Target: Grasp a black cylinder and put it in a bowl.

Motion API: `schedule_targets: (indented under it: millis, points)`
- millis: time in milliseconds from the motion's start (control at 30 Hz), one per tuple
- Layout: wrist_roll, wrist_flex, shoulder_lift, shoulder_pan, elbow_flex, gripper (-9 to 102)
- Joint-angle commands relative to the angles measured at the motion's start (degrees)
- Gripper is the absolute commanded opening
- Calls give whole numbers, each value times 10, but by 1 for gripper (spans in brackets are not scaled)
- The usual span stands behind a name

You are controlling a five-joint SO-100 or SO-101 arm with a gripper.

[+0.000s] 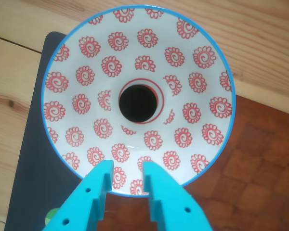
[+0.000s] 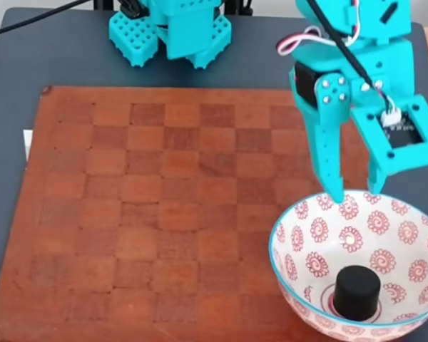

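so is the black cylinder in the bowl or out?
In. The black cylinder stands upright at the bottom of the bowl; the open gripper hovers above the rim.

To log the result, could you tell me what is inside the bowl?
The black cylinder stands upright at the bottom of the bowl, on the red rings. It covers the bowl's very centre. The open gripper hangs above the rim, empty.

Black cylinder (image 1: 138, 102) in bowl (image 1: 197, 62) — tool (image 1: 127, 168) empty.
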Motion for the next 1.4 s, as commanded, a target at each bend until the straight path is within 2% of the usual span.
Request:
schedule_targets:
  millis: [0,400,1133,1367]
  points:
    - [-1,3,53,-2,6,2]
    - [4,2,248,6,235,0]
    - [6,-4,671,127,734,0]
    - [6,-46,799,149,874,0]
